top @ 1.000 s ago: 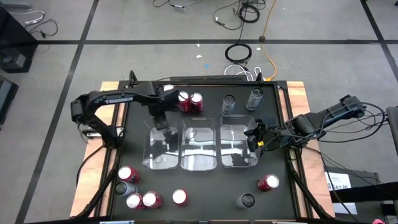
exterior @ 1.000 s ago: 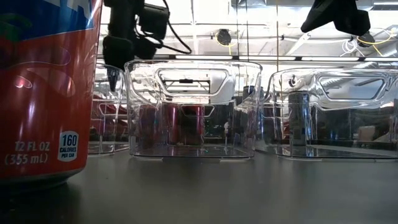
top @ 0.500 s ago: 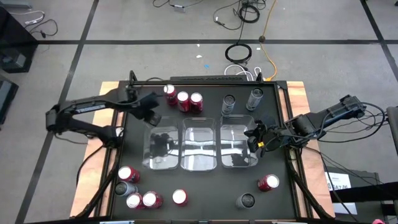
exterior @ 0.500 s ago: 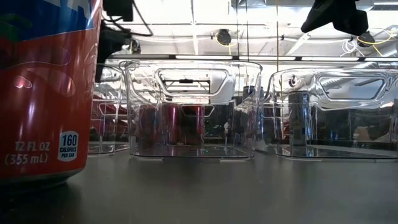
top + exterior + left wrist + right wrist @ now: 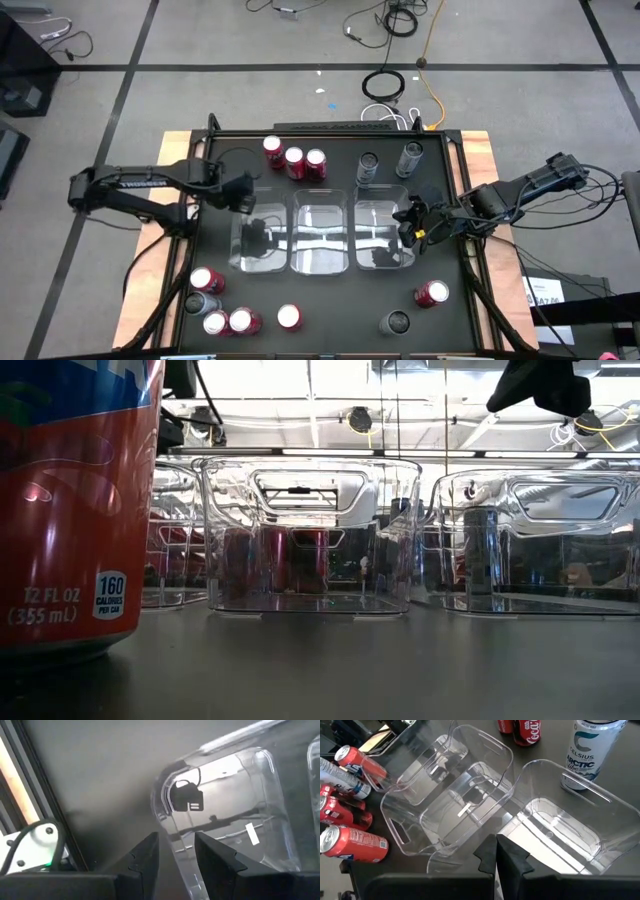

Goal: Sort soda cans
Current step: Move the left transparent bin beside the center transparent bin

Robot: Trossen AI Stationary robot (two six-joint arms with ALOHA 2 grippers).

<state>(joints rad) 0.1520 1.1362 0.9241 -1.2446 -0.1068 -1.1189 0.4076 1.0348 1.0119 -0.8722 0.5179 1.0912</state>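
One arm, the left [image 5: 243,192], has swung back from the red cans [image 5: 294,160]

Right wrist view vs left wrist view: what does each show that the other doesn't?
Only the right wrist view: all three clear bins, red cans beside them, a Coca-Cola can and a silver Arctic can past the far bin, with the right gripper and its jaws shut.

Only the left wrist view: the table's edge rail, a white part with a green light, and the left gripper with its jaws slightly apart.

Both: the near bin on the dark tabletop, holding no cans.
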